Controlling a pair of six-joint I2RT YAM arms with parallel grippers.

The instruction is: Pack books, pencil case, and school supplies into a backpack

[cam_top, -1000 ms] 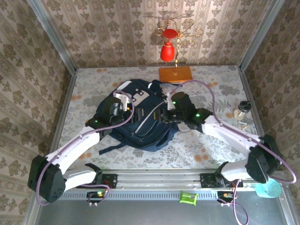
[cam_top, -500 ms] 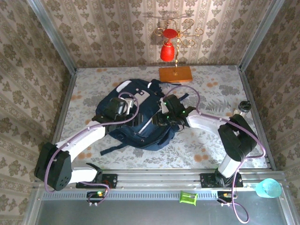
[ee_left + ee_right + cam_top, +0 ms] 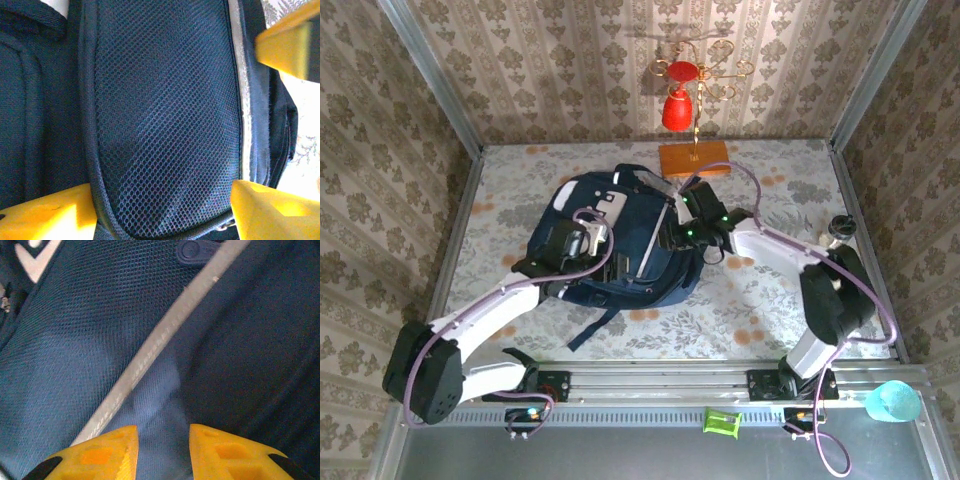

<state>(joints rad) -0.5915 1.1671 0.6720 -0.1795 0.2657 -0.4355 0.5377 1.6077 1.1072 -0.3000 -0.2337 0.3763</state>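
Observation:
The navy backpack lies flat mid-table, with white-grey patches at its far left end. My left gripper rests on its left half. In the left wrist view this gripper is open, its yellow fingers standing either side of a mesh panel. My right gripper sits on the backpack's right half. Its jaws stand a little apart over plain fabric beside the pale zip line. Books, pencil case and school supplies are out of view.
An orange slab with a gold stem and red bell stands at the back, just beyond the backpack. A small jar stands at the right edge. A teal cup and a green packet lie on the front ledge.
The backpack has turned a little to the left, and both grippers moved with it. The left jaws narrowed a little and the right jaws parted slightly.

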